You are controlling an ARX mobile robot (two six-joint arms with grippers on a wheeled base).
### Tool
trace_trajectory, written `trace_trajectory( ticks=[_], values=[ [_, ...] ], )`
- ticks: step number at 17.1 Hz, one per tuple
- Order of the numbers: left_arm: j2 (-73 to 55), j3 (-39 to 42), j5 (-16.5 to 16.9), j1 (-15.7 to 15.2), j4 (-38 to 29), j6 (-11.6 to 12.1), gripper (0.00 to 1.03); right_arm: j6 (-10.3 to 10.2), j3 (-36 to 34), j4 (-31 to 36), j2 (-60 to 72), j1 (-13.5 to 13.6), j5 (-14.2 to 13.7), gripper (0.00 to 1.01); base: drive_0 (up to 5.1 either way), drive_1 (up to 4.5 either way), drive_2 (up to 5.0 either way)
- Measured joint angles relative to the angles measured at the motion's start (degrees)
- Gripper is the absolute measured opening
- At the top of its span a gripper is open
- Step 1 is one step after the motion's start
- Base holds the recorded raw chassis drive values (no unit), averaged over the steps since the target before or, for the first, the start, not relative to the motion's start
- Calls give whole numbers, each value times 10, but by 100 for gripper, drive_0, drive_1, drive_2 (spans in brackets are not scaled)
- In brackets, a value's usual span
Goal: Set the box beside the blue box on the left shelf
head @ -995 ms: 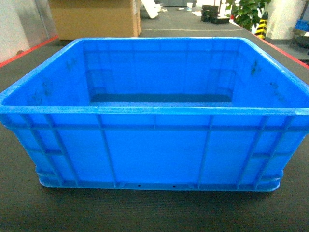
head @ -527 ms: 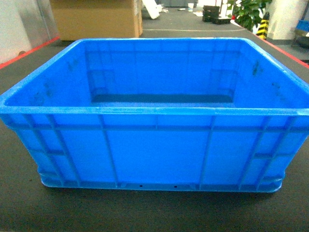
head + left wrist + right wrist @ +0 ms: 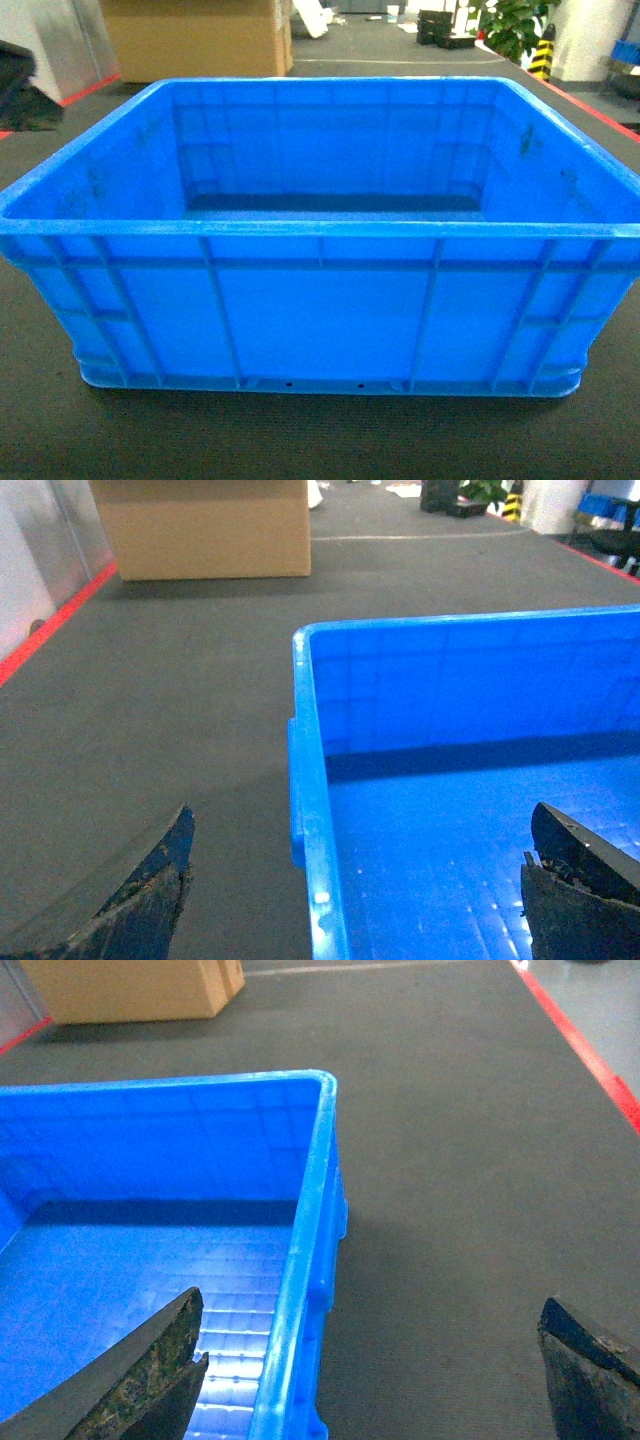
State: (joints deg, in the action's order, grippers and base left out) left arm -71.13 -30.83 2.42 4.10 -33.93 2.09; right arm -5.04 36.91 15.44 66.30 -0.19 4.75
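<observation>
The box (image 3: pixel 320 310), a large bright-blue ribbed crate, sits empty on dark carpet and fills the head view. My left gripper (image 3: pixel 362 820) is open above the box's left wall (image 3: pixel 305 780), one finger outside over the carpet and the other over the inside. The right gripper (image 3: pixel 371 1300) is open in the same way astride the right wall (image 3: pixel 305 1260). Neither touches the crate. A dark blurred arm part (image 3: pixel 20 85) shows at the head view's left edge. The left shelf and the other blue box are out of view.
A brown cardboard carton (image 3: pixel 195 40) stands behind the crate at the back left. Red floor lines run along the left (image 3: pixel 50 630) and the right (image 3: pixel 580 1040). A potted plant (image 3: pixel 515 25) and dark items stand far back right.
A dark blurred arm part has come into the head view at the upper left edge. The crate has barely shifted in the picture.
</observation>
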Motion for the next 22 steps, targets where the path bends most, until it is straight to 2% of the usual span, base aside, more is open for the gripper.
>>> trace_trajectory(
  ticks=[3, 5, 8, 9, 10, 11, 12, 15, 19, 22],
  values=[
    [-124, -100, -31, 12, 17, 0, 98, -25, 111, -24, 144, 10, 12, 98, 0, 0, 0],
    [-176, -149, -43, 14, 45, 0, 98, -30, 160, -50, 206, 21, 16, 98, 0, 0, 0],
    [-245, -208, -61, 13, 124, -11, 98, -51, 207, -94, 310, 36, 15, 98, 0, 0, 0],
    [-249, -218, -61, 10, 178, -25, 98, -64, 212, -108, 316, 44, 26, 98, 0, 0, 0],
    [-251, -224, -48, 10, 227, -32, 98, -66, 219, -126, 317, 51, 28, 98, 0, 0, 0],
    [-253, -234, -48, 6, 246, -32, 96, -70, 222, -129, 319, 54, 25, 78, 0, 0, 0],
    [-252, -236, -41, 5, 254, -32, 76, -70, 222, -128, 319, 58, 19, 58, 0, 0, 0],
    [-251, -236, -37, 5, 258, -33, 64, -70, 222, -128, 319, 58, 7, 44, 0, 0, 0],
    [-247, -236, -37, 5, 260, -33, 47, -69, 222, -127, 318, 57, 1, 30, 0, 0, 0],
    [-243, -236, -39, 7, 257, -34, 40, -63, 220, -123, 317, 58, -14, 24, 0, 0, 0]
  ],
)
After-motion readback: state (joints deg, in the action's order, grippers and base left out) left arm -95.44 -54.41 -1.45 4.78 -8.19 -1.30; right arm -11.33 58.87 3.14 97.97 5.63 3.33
